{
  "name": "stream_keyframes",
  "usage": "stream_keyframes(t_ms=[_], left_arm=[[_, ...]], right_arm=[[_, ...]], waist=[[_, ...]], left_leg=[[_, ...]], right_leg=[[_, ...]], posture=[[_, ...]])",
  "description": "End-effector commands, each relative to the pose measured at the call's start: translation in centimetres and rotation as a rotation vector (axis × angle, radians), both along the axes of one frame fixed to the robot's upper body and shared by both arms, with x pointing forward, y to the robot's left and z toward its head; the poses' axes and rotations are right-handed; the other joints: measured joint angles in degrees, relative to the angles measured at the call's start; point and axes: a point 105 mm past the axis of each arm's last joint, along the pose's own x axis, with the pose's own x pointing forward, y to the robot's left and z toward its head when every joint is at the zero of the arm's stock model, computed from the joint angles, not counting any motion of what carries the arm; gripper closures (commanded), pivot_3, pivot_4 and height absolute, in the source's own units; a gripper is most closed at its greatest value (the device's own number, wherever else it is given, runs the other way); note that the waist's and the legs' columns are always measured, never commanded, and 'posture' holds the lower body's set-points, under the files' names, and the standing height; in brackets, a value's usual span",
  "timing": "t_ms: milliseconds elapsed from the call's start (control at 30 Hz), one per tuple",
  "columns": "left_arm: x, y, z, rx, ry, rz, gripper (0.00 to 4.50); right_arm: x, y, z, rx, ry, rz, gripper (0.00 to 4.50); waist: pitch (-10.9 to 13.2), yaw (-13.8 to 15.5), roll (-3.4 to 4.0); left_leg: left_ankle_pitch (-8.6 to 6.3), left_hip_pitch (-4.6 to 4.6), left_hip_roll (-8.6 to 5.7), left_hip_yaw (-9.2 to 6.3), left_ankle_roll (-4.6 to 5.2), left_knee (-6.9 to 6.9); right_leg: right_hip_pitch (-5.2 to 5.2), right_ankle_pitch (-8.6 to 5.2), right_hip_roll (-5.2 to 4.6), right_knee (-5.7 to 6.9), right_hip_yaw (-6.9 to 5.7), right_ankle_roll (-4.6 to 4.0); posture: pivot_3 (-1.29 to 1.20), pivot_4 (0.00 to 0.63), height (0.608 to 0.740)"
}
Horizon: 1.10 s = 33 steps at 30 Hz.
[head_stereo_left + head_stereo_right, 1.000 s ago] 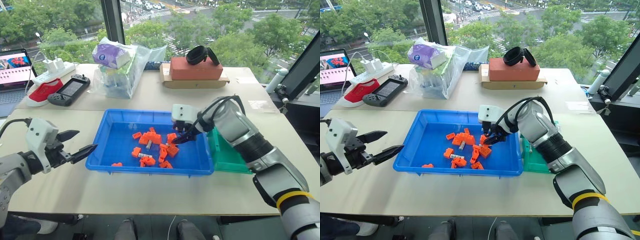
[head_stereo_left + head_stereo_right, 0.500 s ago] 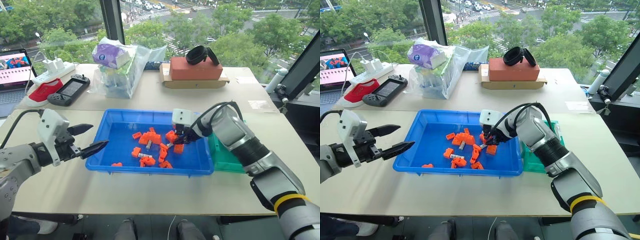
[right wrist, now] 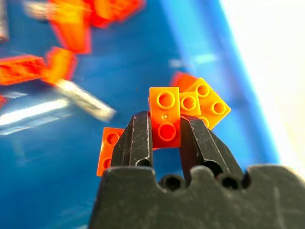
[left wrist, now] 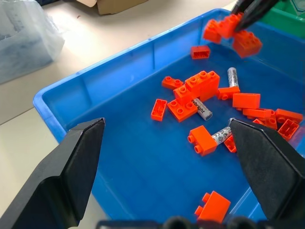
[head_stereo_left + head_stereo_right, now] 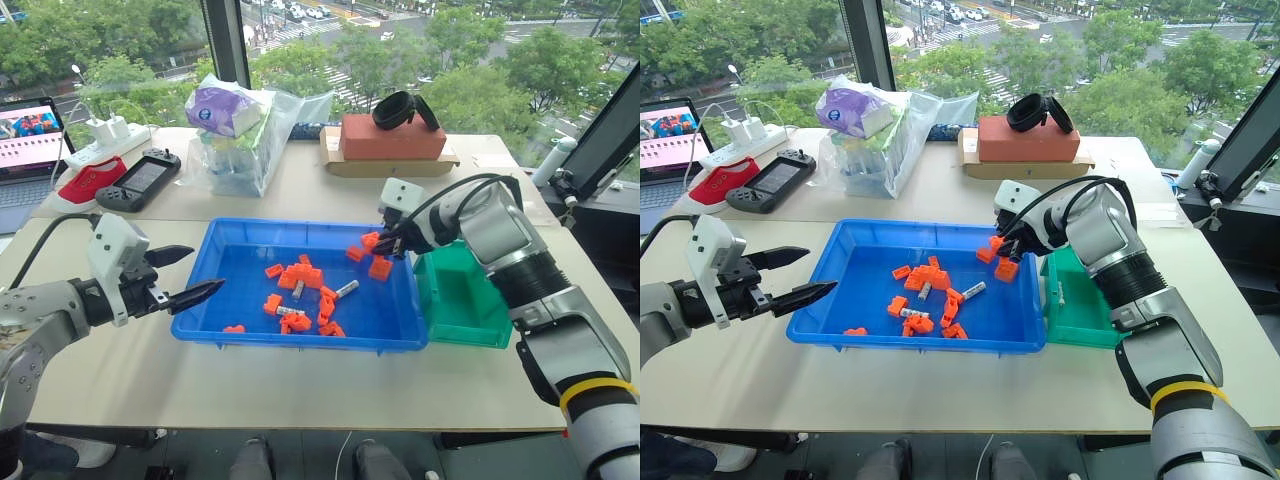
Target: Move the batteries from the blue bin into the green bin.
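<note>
Counting the batteries (image 4: 232, 76) in the blue bin (image 5: 240, 236), three silver cylinders show among the orange blocks (image 5: 300, 276): one beside the middle cluster, one lying apart toward the right (image 5: 346, 290), and one half under a block near the front (image 5: 291, 311). A fourth small cylinder lies in the green bin (image 5: 1077, 300), which stands touching the blue bin's right end. The orange blocks are too jumbled for a sure count, roughly a dozen or more.

Over the bin's far right corner the right gripper (image 3: 166, 129) is clenched on an orange block (image 3: 165, 117), with other blocks (image 3: 206, 105) clinging to it; no battery is between its fingers. Beside the bin's left edge the left gripper (image 5: 183, 275) hangs with its jaws spread wide and nothing between them. The green bin's near wall hides part of its floor.
</note>
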Motion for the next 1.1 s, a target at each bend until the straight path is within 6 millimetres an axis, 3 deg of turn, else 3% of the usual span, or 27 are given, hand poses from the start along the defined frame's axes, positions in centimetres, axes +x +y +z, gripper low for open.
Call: stream_keyframes(t_ms=[33, 267, 300, 400, 600, 733, 867, 967, 1100], left_arm=[[0.2, -0.2, 0.8, 0.012, -0.037, -0.014, 0.00], [0.9, -0.8, 0.9, 0.011, -0.055, -0.034, 0.00], [0.9, -0.8, 0.9, 0.011, -0.056, -0.037, 0.00], [1.0, -0.9, 0.9, 0.010, -0.058, -0.041, 0.00], [1.0, -1.0, 0.9, 0.009, -0.058, -0.042, 0.00], [1.1, -0.9, 1.0, 0.009, -0.059, -0.040, 0.00], [1.2, -0.9, 1.1, 0.011, -0.062, -0.040, 0.00], [1.5, -1.7, 1.0, 0.007, -0.060, -0.060, 0.00], [1.1, -2.2, 0.6, 0.025, -0.038, -0.084, 0.00]], right_arm=[[1.1, -0.2, 1.0, 0.030, -0.056, -0.041, 4.04], [2.0, -0.9, -0.7, -0.003, -0.051, -0.097, 4.04], [2.0, -1.1, -0.6, -0.014, -0.062, -0.099, 3.24], [1.8, -0.9, 0.4, 0.018, -0.082, -0.066, 2.20], [-1.2, 0.9, 2.8, 0.142, -0.039, 0.072, 0.17], [-3.5, 2.1, 4.1, 0.183, -0.028, 0.163, 0.08], [-6.8, 3.1, 1.4, 0.078, 0.077, 0.297, 0.08], [-6.2, 3.5, -0.9, 0.052, 0.093, 0.266, 0.08], [-5.4, 4.0, -1.4, 0.049, 0.074, 0.254, 0.08]], waist=[[0.0, -0.1, 0.00], [0.0, 0.0, 0.00], [0.0, 0.0, 0.00], [0.0, 0.1, 0.00], [0.0, 0.1, 0.00], [0.0, 0.1, 0.00], [0.0, 0.3, 0.00], [0.0, 0.3, -0.02], [0.0, 0.1, -0.02]], left_leg=[[0.00, 0.00, 0.00, 0.00, 0.00, 0.00], [0.00, 0.00, 0.00, -0.02, 0.00, 0.00], [0.00, 0.00, 0.00, -0.02, 0.00, 0.01], [0.00, 0.00, 0.00, -0.02, 0.00, 0.01], [0.00, -0.04, 0.00, -0.03, 0.00, -0.02], [0.00, -0.04, 0.00, -0.03, 0.00, -0.01], [0.00, -0.04, 0.00, -0.03, 0.00, 0.00], [0.00, -0.03, 0.00, -0.05, 0.00, 0.01], [0.02, -0.03, 0.00, -0.05, -0.02, 0.05]], right_leg=[[-0.01, 0.00, 0.00, 0.00, 0.01, 0.00], [0.03, 0.00, 0.01, 0.00, -0.01, 0.00], [0.03, 0.00, 0.01, 0.00, -0.01, 0.00], [0.03, 0.00, 0.00, 0.00, -0.01, 0.00], [0.00, 0.00, 0.01, 0.00, -0.02, 0.00], [0.00, 0.00, 0.01, 0.00, -0.02, 0.01], [0.01, -0.01, 0.01, -0.01, -0.02, 0.01], [0.04, -0.01, 0.01, -0.03, -0.04, 0.01], [0.01, -0.01, 0.01, 0.00, -0.01, 0.01]], posture=[[0.00, 0.150, 0.735], [0.00, 0.150, 0.735], [0.00, 0.150, 0.735], [0.00, 0.150, 0.735], [0.00, 0.150, 0.735], [0.00, 0.150, 0.735], [0.00, 0.150, 0.735], [0.00, 0.150, 0.735], [0.00, 0.150, 0.735]])
